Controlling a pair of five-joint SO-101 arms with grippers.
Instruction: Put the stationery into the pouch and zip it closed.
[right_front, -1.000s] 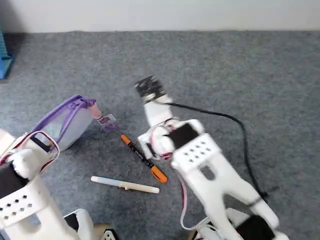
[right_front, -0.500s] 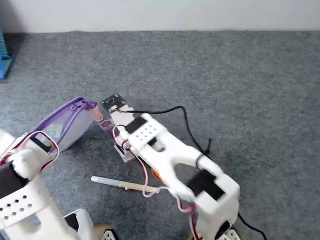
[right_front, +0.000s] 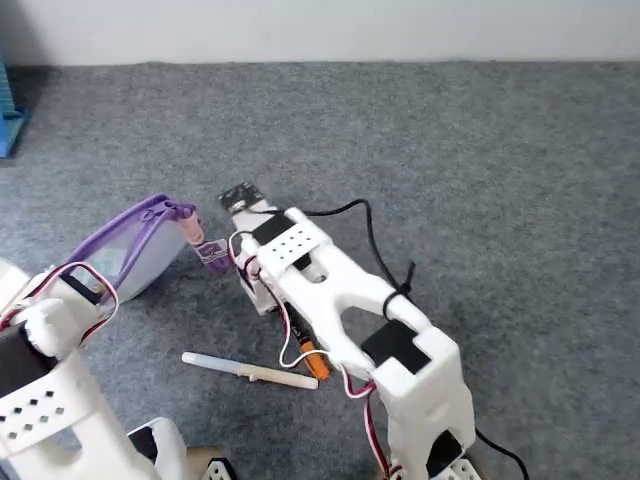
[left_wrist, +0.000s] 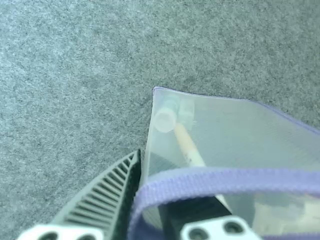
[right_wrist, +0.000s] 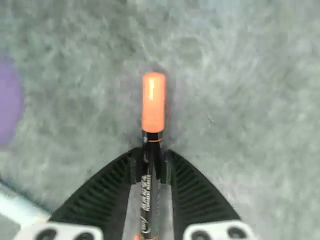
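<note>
A clear pouch (right_front: 128, 250) with a purple zip edge lies at the left, mouth held up. My left gripper (left_wrist: 150, 220) is shut on the zip edge (left_wrist: 225, 182), near the left arm (right_front: 45, 345). A pen (left_wrist: 186, 146) lies inside the pouch. The black marker with orange ends (right_wrist: 153, 102) sits between the fingers of my right gripper (right_wrist: 150, 152), which press on both of its sides. From above, the right gripper (right_front: 258, 292) is low beside the pouch mouth, and the marker's other orange end (right_front: 316, 362) pokes out under the arm. A white pen (right_front: 250, 370) lies on the carpet.
Grey carpet (right_front: 480, 150) covers the whole surface. A pink zip pull (right_front: 195, 232) and a purple tag (right_front: 212, 252) hang at the pouch mouth. The right arm's black cable (right_front: 375, 255) loops beside it. A blue object (right_front: 8, 120) stands at the far left edge.
The right arm swung left from the middle of the carpet and came down over the marker, its gripper now around it. The left arm and the pouch kept still.
</note>
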